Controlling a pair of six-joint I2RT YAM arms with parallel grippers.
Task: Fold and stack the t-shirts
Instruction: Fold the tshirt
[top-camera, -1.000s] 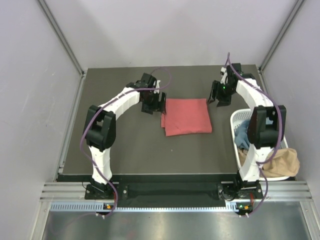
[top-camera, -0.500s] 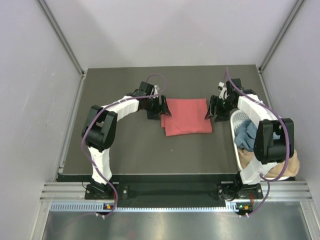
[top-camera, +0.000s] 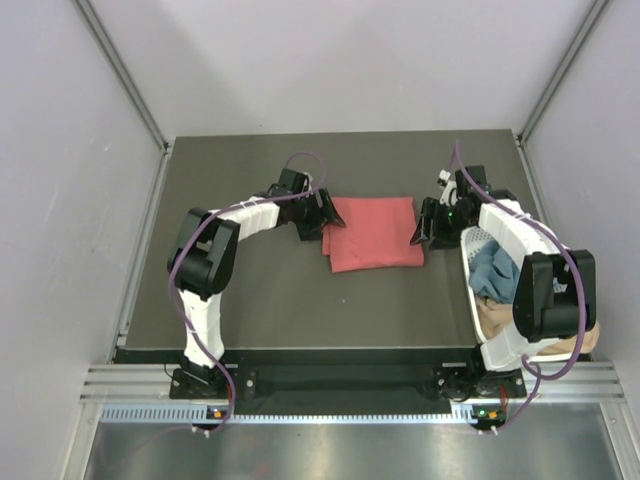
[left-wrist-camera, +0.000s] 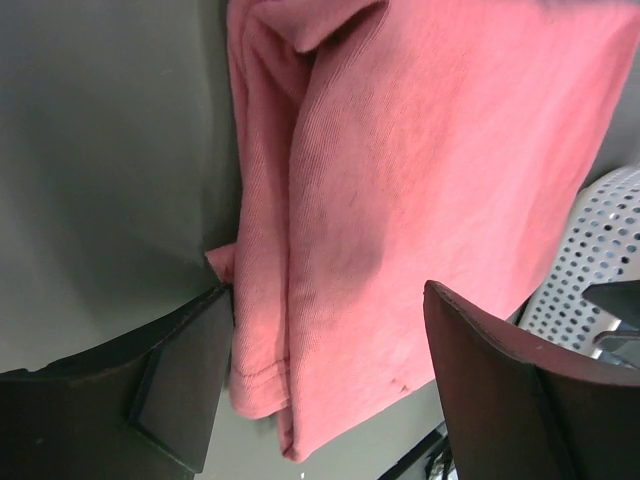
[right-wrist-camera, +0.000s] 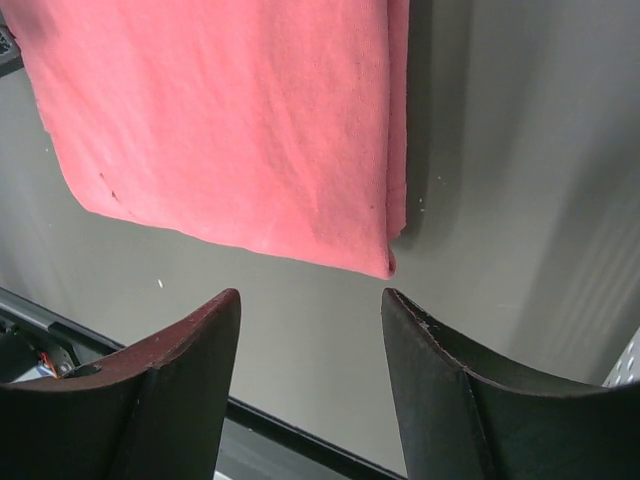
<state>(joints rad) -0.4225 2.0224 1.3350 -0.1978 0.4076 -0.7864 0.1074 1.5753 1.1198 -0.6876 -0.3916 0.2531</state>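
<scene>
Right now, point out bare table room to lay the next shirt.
Widest bare patch: the table between the red shirt and the near edge. A second strip runs behind the shirt to the far edge. Crowded: the middle band, where the left gripper and right gripper flank the shirt, and the right side, taken by the basket.

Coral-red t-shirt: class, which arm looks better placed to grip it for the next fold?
Probably left: the left end effector, open, straddles the layered edge of the coral-red t-shirt. The right end effector, open, has only table between its fingers, short of the shirt's corner.
</scene>
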